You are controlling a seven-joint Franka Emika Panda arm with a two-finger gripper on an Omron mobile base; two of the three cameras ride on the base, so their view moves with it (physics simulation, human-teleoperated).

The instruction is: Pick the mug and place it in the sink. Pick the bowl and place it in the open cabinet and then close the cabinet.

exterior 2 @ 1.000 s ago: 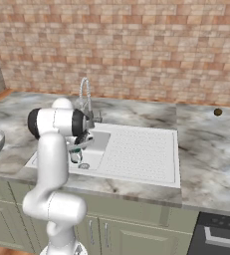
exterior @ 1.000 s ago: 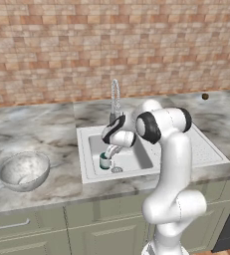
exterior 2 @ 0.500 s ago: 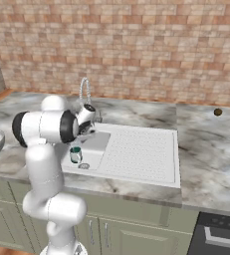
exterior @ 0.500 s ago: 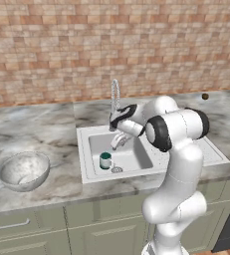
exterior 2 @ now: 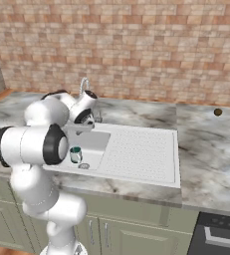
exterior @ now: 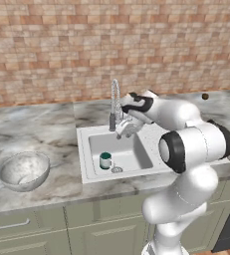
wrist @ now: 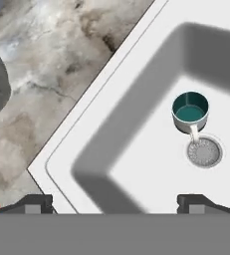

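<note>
Mug [exterior: 105,160] down in the sink [exterior: 136,133], and we see it standing upright on the basin floor, near the front left corner, right beside the round drain [exterior: 117,170]. From the hand view we look straight into its teal inside, handle pointing at the drain grate and seemingly touching its rim, though we cannot be sure of contact.

Our tool [exterior: 126,130] hangs above the basin by the coiled faucet [exterior: 115,102], well clear of the mug. Its tips are spread wide at the two bottom corners of the hand view, with nothing between them. In the left base view the fingers blur against the white hand, so we can barely separate them; in the right base view the arm's own elbow leaves most of the hand in sight.

Over on the desk [exterior: 37,129] to the left sits the marbled bowl [exterior: 23,170], upright. In the hand view just a dark curved sliver of it shows at the left edge.

A small dark knob-like thing [exterior: 204,96] sits far right on the desk; too small to identify.
</note>
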